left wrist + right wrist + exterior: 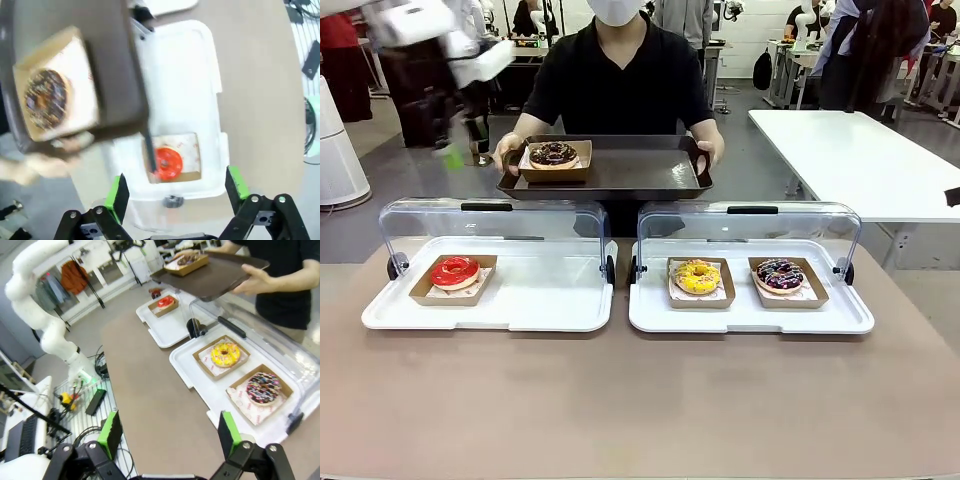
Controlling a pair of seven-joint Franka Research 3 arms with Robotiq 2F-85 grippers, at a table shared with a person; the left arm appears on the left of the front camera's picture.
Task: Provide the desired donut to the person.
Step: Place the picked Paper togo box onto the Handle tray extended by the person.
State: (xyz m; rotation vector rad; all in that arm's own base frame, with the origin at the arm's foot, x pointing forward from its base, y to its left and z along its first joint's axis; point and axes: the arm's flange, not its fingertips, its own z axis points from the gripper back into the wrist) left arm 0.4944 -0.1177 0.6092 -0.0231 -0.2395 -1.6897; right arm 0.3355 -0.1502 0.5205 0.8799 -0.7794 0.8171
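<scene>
The person (620,80) stands at the far side and holds a dark tray (640,172) in both hands. A chocolate sprinkled donut (553,153) in a cardboard holder lies on the tray's left part. My left gripper (177,192) is open with nothing between its fingers. It hangs high over the red donut (167,162), with the dark tray (110,60) and its chocolate donut (46,97) just beyond. In the front view the left gripper (455,150) is a blur left of the tray. My right gripper (170,435) is open and bare, well back from the table.
Two white serving trays with raised clear lids sit on the brown table. The left tray (540,300) holds the red donut (454,271). The right tray (740,315) holds a yellow donut (697,276) and a dark sprinkled donut (780,275). A white table (860,150) stands back right.
</scene>
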